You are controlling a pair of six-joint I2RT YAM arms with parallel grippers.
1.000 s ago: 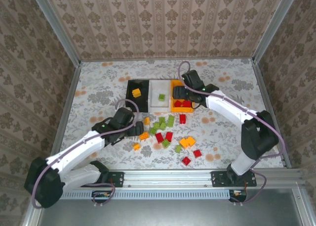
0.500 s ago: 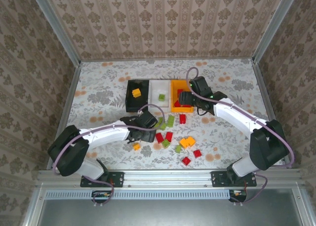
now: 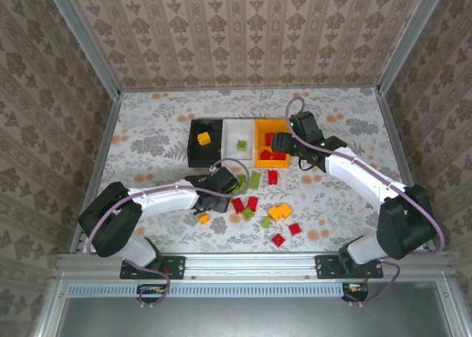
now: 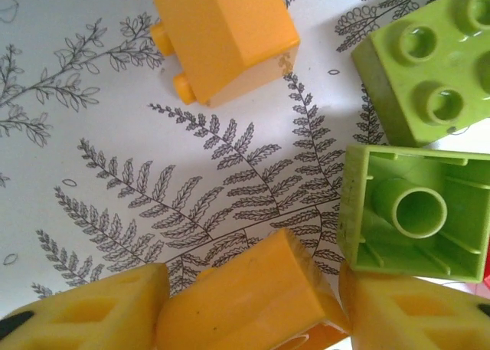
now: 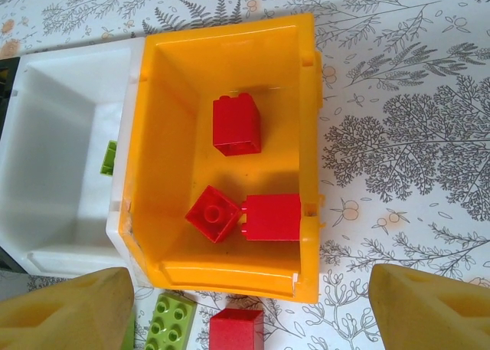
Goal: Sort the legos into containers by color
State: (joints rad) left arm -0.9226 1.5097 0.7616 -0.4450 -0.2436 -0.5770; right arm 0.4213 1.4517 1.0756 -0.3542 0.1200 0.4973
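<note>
Moved: left gripper [image 4: 251, 323] swung into the lego pile [image 3: 254, 197]; right gripper [image 5: 245, 285] shifted right over the orange bin [image 5: 310, 135].
Left gripper: closing on an orange brick [image 4: 253, 289], bottom centre.
Right gripper: spread, empty.
Nearby: upturned green brick [image 4: 417, 212] just right of the left gripper's orange brick.
Orange bin: three red bricks [image 5: 236, 125].
White bin [image 5: 69, 243]: green piece [image 5: 108, 157], half hidden by wall.

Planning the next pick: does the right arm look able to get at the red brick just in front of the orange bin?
Probably yes: the right gripper hangs open and empty nearby, and nothing covers the red brick.
</note>
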